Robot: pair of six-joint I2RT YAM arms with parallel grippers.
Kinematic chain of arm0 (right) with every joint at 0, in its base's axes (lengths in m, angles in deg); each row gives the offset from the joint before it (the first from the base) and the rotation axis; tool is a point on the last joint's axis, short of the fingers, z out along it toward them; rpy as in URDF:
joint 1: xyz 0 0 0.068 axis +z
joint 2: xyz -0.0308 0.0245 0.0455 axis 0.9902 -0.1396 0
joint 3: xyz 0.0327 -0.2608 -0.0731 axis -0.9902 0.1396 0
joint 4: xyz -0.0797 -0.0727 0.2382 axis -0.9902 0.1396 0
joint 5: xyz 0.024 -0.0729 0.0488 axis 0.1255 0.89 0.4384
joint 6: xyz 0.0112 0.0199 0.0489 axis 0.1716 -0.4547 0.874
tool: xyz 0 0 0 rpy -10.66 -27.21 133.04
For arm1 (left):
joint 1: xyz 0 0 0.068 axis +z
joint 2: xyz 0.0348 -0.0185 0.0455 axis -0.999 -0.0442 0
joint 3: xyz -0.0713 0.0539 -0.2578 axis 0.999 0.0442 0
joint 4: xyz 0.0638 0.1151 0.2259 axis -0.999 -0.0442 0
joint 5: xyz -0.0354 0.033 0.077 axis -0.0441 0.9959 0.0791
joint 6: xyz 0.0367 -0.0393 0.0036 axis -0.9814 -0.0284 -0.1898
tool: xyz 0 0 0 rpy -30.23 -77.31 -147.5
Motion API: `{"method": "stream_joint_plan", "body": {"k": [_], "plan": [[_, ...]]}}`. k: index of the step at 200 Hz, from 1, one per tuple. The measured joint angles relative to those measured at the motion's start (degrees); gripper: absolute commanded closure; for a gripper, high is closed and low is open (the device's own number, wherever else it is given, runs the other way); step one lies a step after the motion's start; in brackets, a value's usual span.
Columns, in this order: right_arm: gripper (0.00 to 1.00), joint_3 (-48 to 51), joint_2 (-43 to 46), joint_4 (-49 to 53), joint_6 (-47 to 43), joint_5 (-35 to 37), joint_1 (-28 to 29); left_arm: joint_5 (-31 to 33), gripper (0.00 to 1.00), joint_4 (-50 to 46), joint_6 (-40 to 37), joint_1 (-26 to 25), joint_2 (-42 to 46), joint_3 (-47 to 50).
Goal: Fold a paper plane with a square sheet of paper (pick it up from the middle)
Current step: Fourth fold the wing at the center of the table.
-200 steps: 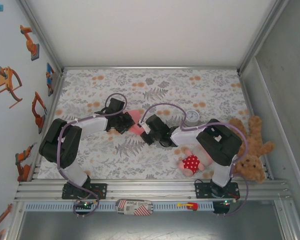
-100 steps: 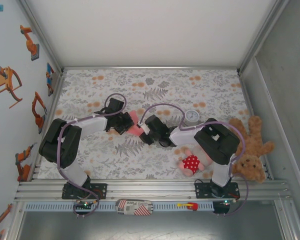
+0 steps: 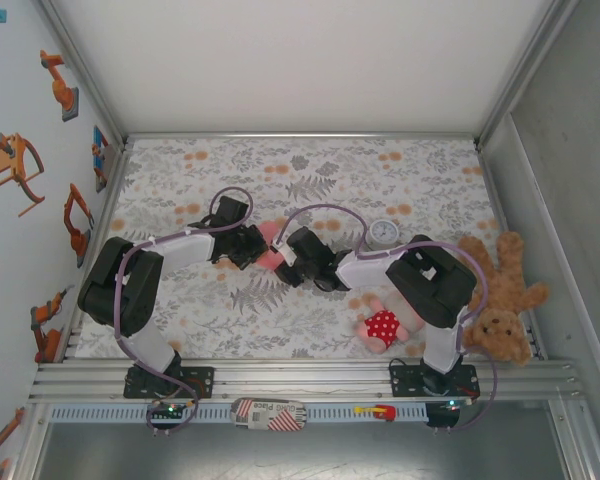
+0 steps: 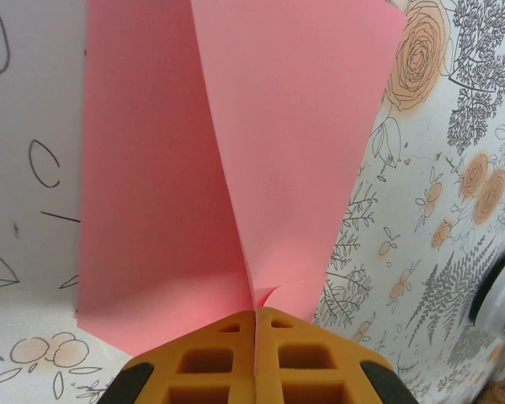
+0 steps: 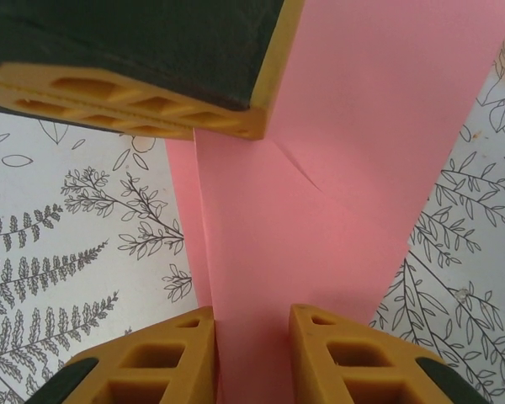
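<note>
Where the item is: the square sheet of paper (image 3: 271, 240) sits at mid-counter (image 3: 400, 180), caught between the two tools where the arms meet.
Condition of item: salmon-pink and partly folded. From the left wrist it fans out as two flaps on either side of one crease (image 4: 227, 168).
Left tool (image 4: 257, 318): clenched on the near edge of the sheet, at the foot of the crease, with a small pucker just beyond the pads.
Right tool (image 5: 252, 328): fingers stand apart with a strip of the sheet (image 5: 345, 168) running between them. They straddle it and are not pressed shut on it, as far as the right wrist view shows.
Key relation: the sheet lies straight ahead of the right tool, its long axis running from that gap on past the left tool's finger (image 5: 151, 101), which clamps the left side partway along.
Bearing from above: the left tool (image 3: 252, 246) is on the sheet's left and the right tool (image 3: 290, 262) on its right and nearer side, both against it.
Nearer arm: neither, since both reach the sheet.
Judgement: the next crease depends on the right tool closing square to that axis while the left holds the sheet.
Risk: a skewed pinch would wander the fold.
Bystander: the plush doll (image 3: 383, 325) lies well apart, nearer the right base.
</note>
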Motion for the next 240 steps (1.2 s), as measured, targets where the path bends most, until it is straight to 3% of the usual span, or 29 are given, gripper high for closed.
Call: {"method": "stream_joint_plan", "body": {"k": [98, 171, 240], "plan": [[0.96, -0.1, -0.5, 0.0, -0.1, -0.6, 0.0, -0.2, 0.8, -1.9, -0.7, 1.8, 1.2, -0.3], [1.0, -0.1, -0.5, 0.8, 1.5, -5.2, -0.1, 3.1, 0.65, -8.2, -4.4, 8.7, 11.6, -0.3], [1.0, -0.1, -0.5, 0.7, 8.1, -13.0, -3.8, 3.0, 0.63, -3.2, -4.3, 9.1, 18.4, 9.0]]}}
